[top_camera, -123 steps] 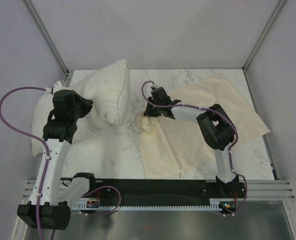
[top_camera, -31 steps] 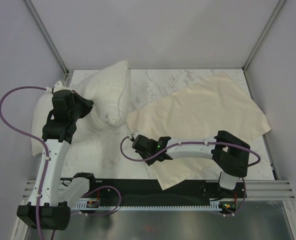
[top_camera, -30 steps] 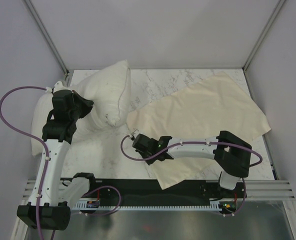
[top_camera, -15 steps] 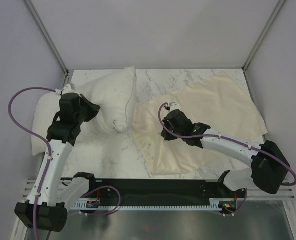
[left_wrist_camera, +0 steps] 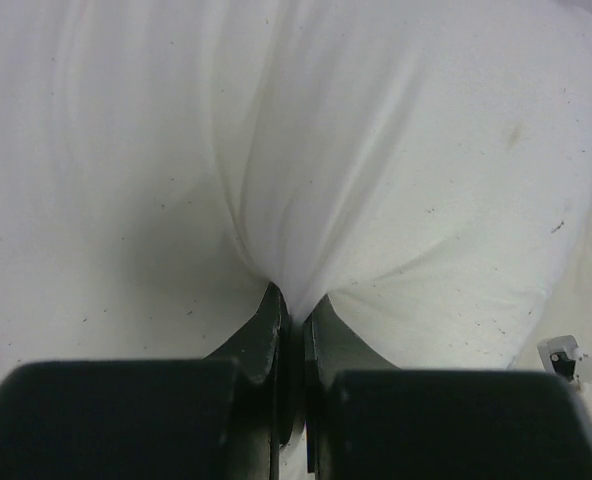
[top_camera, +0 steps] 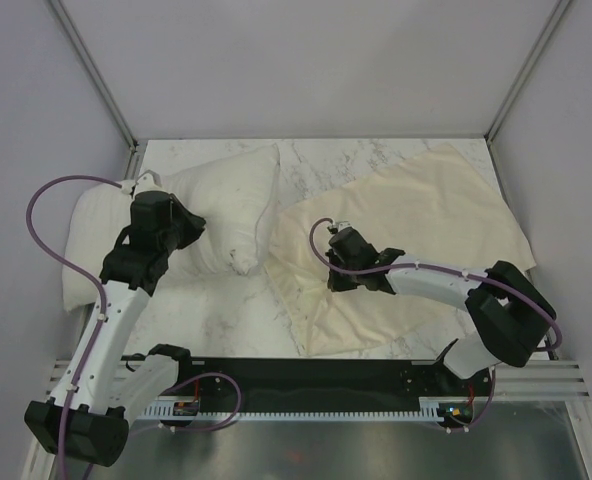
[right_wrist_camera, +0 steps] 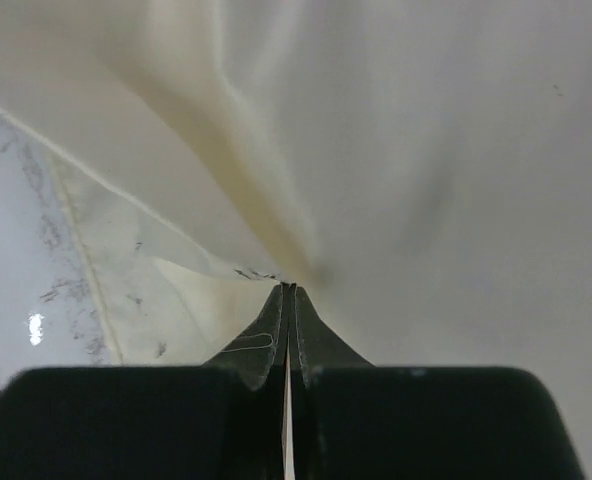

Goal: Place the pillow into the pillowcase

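Note:
The plump off-white pillow [top_camera: 221, 205] lies at the back left of the marble table. My left gripper [top_camera: 191, 222] is shut on a pinch of its cover; in the left wrist view the pillow [left_wrist_camera: 396, 180] bunches into the closed gripper [left_wrist_camera: 294, 305]. The thin cream pillowcase [top_camera: 426, 225] lies spread over the right half of the table. My right gripper [top_camera: 338, 262] is shut on a fold of the pillowcase near its left edge; in the right wrist view the pillowcase [right_wrist_camera: 426, 170] rises from the closed gripper [right_wrist_camera: 288, 290], with a lower layer visible beneath.
The marble table [top_camera: 211, 310] shows bare between the pillow and the pillowcase. Grey walls and two slanted metal posts [top_camera: 96, 80] enclose the back. A black rail [top_camera: 306, 375] with the arm bases runs along the near edge.
My left gripper has barely moved the pillow. My right gripper moved toward the near side along the pillowcase's left edge and pinched a fold there.

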Tool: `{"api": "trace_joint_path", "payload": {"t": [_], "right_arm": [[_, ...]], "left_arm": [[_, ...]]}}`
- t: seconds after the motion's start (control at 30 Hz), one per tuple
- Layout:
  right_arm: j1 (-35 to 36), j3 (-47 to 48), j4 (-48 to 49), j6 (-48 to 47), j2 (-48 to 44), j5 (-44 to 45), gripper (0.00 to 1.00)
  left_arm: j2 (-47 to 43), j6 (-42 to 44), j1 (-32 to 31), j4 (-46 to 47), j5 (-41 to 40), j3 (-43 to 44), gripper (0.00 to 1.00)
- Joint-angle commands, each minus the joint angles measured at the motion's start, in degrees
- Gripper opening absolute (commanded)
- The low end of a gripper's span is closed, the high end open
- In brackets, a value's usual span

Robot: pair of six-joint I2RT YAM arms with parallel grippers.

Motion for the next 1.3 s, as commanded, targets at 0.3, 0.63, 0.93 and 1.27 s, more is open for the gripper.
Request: {"api": "trace_joint_path", "payload": {"t": [0.3,0.63,0.93,1.27], "right_arm": [[-12.52,-5.95,5.72,3.61,-2.79,2.08,0.01],[-11.38,0.29,4.32,-12.30,-4.81,-11.38,0.48],[-9.88,5.40,0.36,-15.39,-2.96,-10.51,0.47],[-6.46,9.69,-1.66,-20.40,-2.00,-10.87,0.76]], "left_arm": [[4.12,-1.01,0.79,4.22,-3.33,-1.23,0.02],[14.32,-3.20,-7.55,9.14,-10.53,-0.27,0.02],[28.65,-5.40,-16.85,14.50,-15.88,1.14,0.02],[38.41,-6.46,-22.15,13.01,-22.93,6.59,0.02]]}}
